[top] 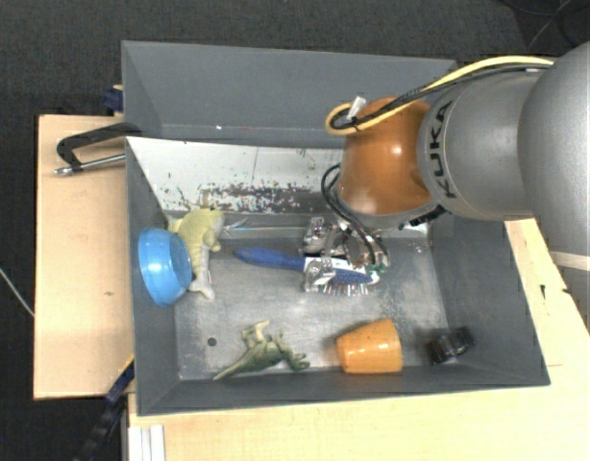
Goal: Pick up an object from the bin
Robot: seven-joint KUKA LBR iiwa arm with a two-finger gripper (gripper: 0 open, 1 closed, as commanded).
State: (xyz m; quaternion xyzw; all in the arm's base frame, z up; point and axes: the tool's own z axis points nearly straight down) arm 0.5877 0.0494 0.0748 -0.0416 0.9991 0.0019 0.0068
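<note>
The gripper sits low over the middle of the bin, directly over 1 end of a long blue stick-like thing, perhaps a brush or pen handle. The stick's long axis runs almost level across the view, dipping slightly toward the tool. From the gripper it stretches away to the view's left, its far end pointing at a pale yellow dinosaur toy and the blue bowl just past it. The near end disappears under the gripper's metalwork, so whether the tool is released, clenched or already grasping the stick cannot be told.

The coming move likely turns on that axis: a close would have to fall across the stick's narrow width, not along its length. A hold at 1 end only would probably leave the free end drooping on a lift.

3 other things lie on the near-wall side of the gripper, well apart from it — a green dinosaur, an orange cup and a small black piece.
</note>
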